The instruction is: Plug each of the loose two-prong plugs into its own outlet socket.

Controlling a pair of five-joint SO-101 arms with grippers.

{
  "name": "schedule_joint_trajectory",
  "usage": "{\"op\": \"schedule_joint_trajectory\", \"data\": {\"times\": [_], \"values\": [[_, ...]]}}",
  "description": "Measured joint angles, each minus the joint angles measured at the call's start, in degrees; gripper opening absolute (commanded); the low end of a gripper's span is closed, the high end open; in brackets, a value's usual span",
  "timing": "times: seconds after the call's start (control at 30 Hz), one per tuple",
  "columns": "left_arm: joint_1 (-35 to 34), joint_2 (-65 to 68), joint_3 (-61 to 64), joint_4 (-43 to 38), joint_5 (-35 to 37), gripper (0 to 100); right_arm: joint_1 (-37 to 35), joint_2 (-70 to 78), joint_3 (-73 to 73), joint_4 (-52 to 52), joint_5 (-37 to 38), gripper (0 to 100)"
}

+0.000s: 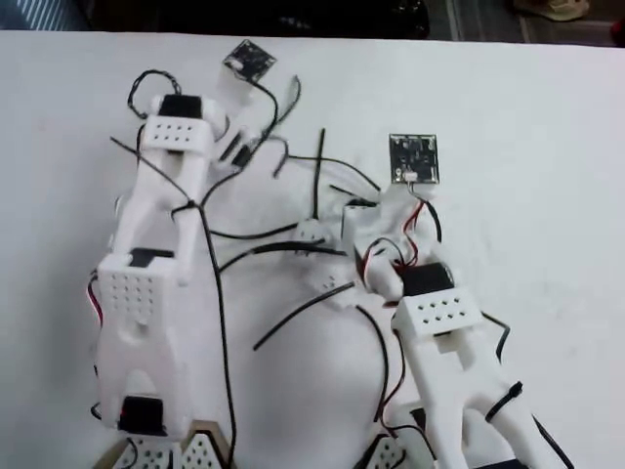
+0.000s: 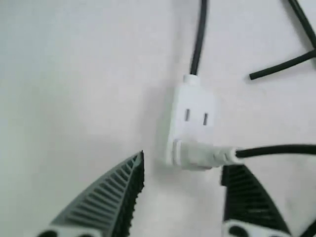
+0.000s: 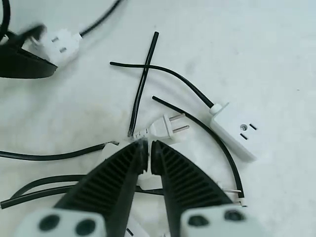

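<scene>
Two-prong plug (image 3: 168,127) sits near the outlet socket (image 3: 237,131), prongs aimed its way, with the right gripper (image 3: 147,145) pinched shut on nothing beside its tail; if held by just the tail, honestly I'd bet it swivels and misses the slots.

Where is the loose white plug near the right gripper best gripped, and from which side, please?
Grip the white plug by its moulded body, just behind the two prongs, coming from its cable end. It lies flat with the prongs pointing roughly toward the white socket, so that approach probably leaves them free to enter.
</scene>
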Motion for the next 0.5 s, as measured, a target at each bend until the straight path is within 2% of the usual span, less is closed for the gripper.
{"op": "schedule_joint_trajectory", "data": {"times": [0.2,0.5], "values": [[-0.4,0.2,-9.8,9.9,1.0,40,0.0,0.0,0.0,0.0,0.0,2.1],[-0.5,0.1,-24.3,29.5,-0.1,37,0.0,0.0,0.0,0.0,0.0,2.2]]}}
